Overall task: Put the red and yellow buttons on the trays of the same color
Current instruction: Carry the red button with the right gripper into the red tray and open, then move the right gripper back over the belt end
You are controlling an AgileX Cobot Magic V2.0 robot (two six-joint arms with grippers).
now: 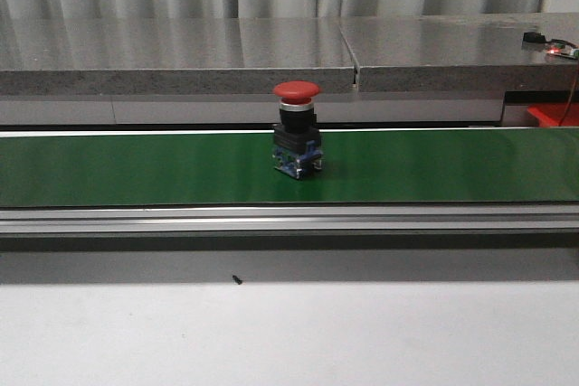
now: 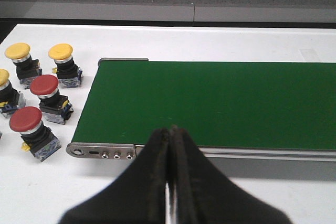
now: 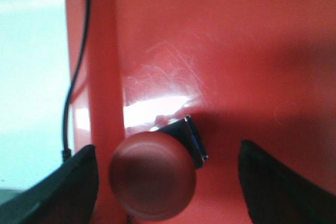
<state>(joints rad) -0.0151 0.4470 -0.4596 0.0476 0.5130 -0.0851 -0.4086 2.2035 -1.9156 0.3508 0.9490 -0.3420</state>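
Note:
A red button [image 1: 297, 137] stands upright on the green belt [image 1: 136, 169], with no gripper showing in the front view. My left gripper [image 2: 170, 130] is shut and empty, hovering over the near edge of the belt [image 2: 220, 103]. Beside the belt's end, two red buttons [image 2: 44, 85] [image 2: 26, 120] and three yellow buttons [image 2: 60, 52] [image 2: 18, 51] [image 2: 2, 77] stand on the white table. My right gripper [image 3: 168, 145] is open over the red tray [image 3: 236, 51]. Another red button [image 3: 152, 182] rests in that tray between the fingers, nearer one finger [image 3: 79, 182] and not gripped. No yellow tray is in view.
A corner of the red tray [image 1: 552, 115] shows at the right end of the belt. A grey stone ledge [image 1: 271, 51] runs behind the belt, with a small circuit board [image 1: 563, 48] on it. A black cable [image 3: 73, 77] hangs beside the tray wall.

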